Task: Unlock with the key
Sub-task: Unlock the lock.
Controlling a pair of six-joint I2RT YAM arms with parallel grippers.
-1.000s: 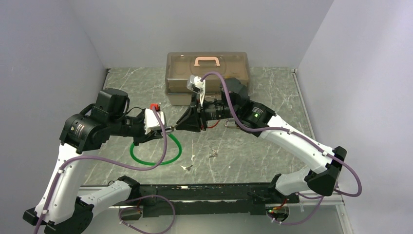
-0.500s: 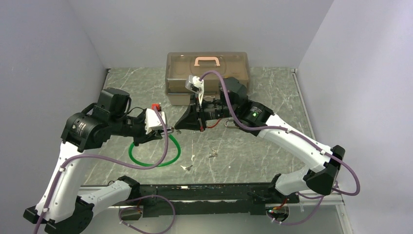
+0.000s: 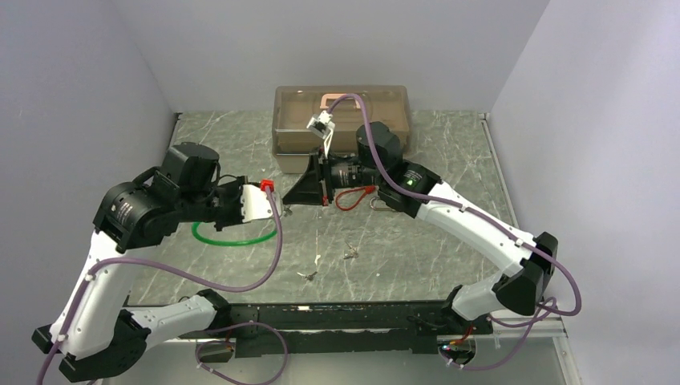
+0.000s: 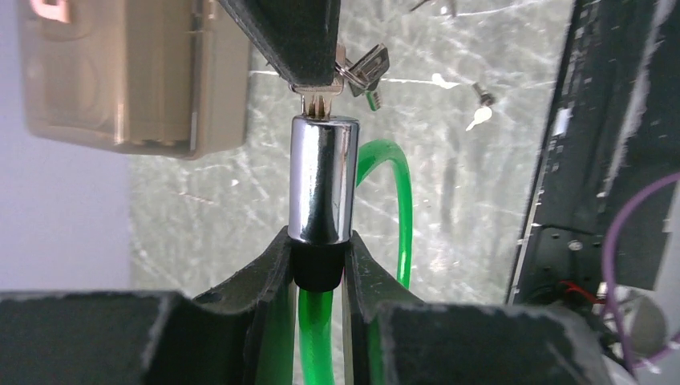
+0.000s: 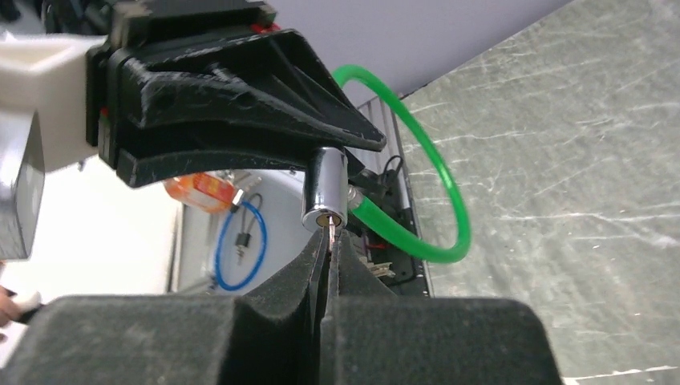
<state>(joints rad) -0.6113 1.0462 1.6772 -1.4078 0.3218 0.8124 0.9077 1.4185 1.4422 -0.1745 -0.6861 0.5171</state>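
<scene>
**A:** We are watching the left gripper (image 4: 321, 261) clamping narrowly round the black collar of the chrome lock barrel (image 4: 322, 176). The barrel is sticking straight out past its fingertips.

**B:** And the right gripper (image 5: 330, 241) is meeting it nose to nose, its jaws pinching flat on the key (image 4: 318, 99). The key's blade is poking out beyond those fingertips and sitting at the keyhole in the barrel's end face. We cannot tell how deep it is going.

**A:** We are seeing the green cable (image 4: 398, 208) running back between the left fingers and curving out beside the barrel.

**B:** Spare keys (image 4: 367, 68) are dangling just beside the right gripper's tip. The brown toolbox (image 3: 293, 108) is sitting on the far side of both grippers.
</scene>
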